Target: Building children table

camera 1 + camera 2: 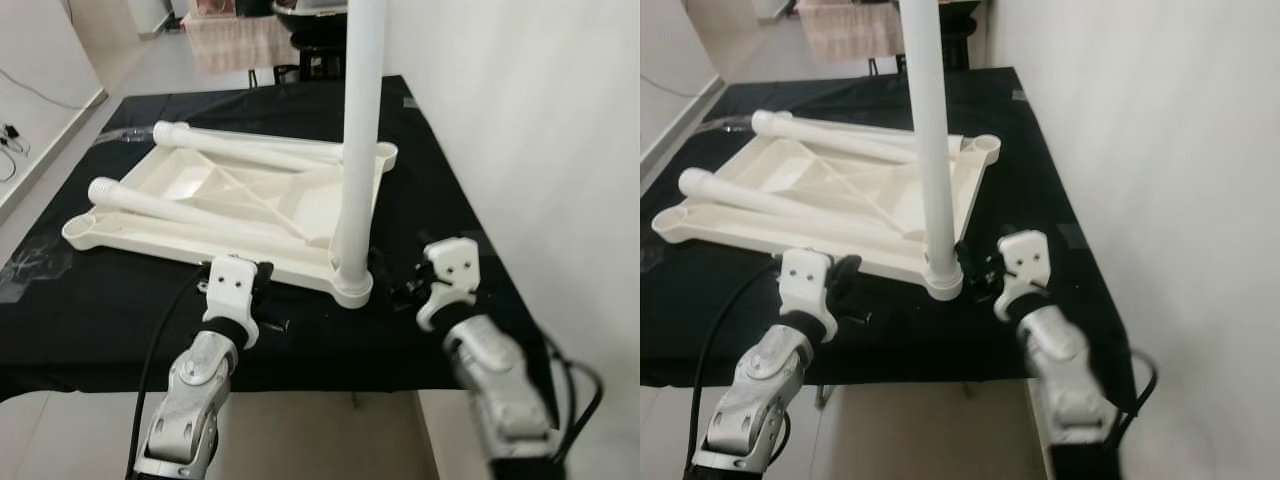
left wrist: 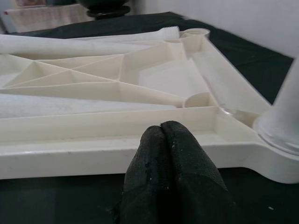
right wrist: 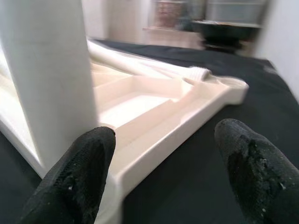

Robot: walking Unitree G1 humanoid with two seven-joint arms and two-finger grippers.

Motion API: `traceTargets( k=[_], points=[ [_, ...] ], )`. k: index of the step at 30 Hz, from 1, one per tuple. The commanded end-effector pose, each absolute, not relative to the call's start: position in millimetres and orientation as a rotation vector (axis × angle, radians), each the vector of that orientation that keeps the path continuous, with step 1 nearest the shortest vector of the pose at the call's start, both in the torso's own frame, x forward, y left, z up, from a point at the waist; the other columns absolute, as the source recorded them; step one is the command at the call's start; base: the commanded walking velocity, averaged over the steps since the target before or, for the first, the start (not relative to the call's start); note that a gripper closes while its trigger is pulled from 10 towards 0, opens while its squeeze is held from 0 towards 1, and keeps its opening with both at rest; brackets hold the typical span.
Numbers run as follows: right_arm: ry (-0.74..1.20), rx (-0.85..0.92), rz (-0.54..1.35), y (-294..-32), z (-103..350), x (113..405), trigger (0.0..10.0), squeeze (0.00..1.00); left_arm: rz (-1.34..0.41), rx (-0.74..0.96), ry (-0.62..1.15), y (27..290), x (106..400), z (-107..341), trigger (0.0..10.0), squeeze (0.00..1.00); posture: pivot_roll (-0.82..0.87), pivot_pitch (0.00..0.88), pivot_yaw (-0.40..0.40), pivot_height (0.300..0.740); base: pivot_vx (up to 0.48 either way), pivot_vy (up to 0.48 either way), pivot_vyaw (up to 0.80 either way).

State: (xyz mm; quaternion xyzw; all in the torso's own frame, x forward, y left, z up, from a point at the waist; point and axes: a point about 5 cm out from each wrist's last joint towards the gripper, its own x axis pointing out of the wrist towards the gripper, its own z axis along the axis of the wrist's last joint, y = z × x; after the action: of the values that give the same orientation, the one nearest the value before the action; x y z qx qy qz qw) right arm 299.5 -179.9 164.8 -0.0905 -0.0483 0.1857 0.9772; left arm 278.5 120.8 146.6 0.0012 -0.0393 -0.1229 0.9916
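Tabletop [image 1: 200, 215], rigid light plastic, grips best at its rim; left gripper [image 2: 174, 154] fingers closed, right gripper [image 3: 163, 163] fingers wide beside the upright leg [image 1: 358, 140]

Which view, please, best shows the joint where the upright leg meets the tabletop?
The left eye view: the upright leg seats in the tabletop corner socket, fully visible. The wrist views crop that joint.
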Motion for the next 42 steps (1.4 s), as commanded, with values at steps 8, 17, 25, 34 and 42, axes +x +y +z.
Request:
traceTargets(
  k=[8, 17, 25, 34, 42],
  points=[
    [0.02, -0.297, 0.747, -202, 176, 304, 10.0, 0.0, -0.354, -0.007, -0.064, 120, 270, 142, 10.0, 0.0, -0.01, 0.062, 0.011, 0.74, 0.0, 0.0, 0.0],
    [-0.008, -0.21, 1.072, -158, 191, 311, 10.0, 0.0, -0.479, -0.036, -0.032, 113, 257, 138, 10.0, 0.0, 0.02, 0.063, 0.001, 0.74, 0.0, 0.0, 0.0],
    [-0.12, -0.116, 1.076, -136, 209, 324, 10.0, 0.0, -0.552, -0.036, -0.014, 108, 250, 134, 10.0, 0.0, 0.02, 0.066, 0.006, 0.74, 0.0, 0.0, 0.0],
    [-0.041, -0.151, 1.12, -129, 197, 334, 10.0, 0.0, -0.601, -0.055, -0.021, 105, 247, 136, 10.0, 0.0, 0.03, 0.071, 0.001, 0.74, 0.0, 0.0, 0.0],
    [0.028, -0.178, 1.132, -123, 184, 340, 0.8, 0.0, -0.598, -0.051, -0.025, 105, 246, 137, 10.0, 0.0, 0.03, 0.074, -0.004, 0.74, 0.0, 0.0, 0.0]
  ],
)
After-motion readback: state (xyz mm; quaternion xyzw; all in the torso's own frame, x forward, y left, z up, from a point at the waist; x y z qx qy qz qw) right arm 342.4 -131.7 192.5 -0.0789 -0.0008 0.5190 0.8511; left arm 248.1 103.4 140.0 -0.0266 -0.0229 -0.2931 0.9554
